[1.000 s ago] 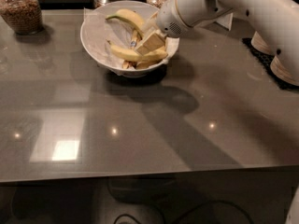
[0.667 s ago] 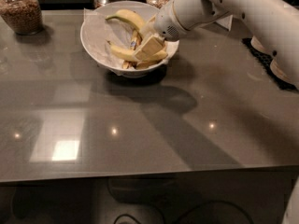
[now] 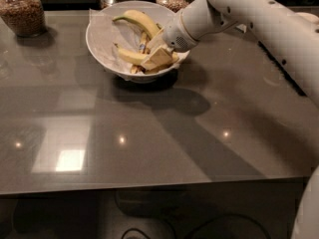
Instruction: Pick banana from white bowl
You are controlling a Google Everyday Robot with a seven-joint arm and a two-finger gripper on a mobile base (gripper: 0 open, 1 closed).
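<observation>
White bowl (image 3: 102,40) holds the banana (image 3: 129,57), other bananas (image 3: 140,20) and the claw (image 3: 158,59).

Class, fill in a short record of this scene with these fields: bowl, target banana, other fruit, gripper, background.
bowl: white bowl, paper-lined, on the far part of the table
target banana: slim banana, lying low in the bowl
other fruit: curved banana, at the bowl's back
gripper: gripper, down inside the bowl from the right, at the slim banana
background: jar, far left

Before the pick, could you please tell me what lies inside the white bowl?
The white bowl holds crinkled paper, a curved green-stemmed banana and the slim banana; the gripper reaches in, hiding whatever lies beneath it.
</observation>
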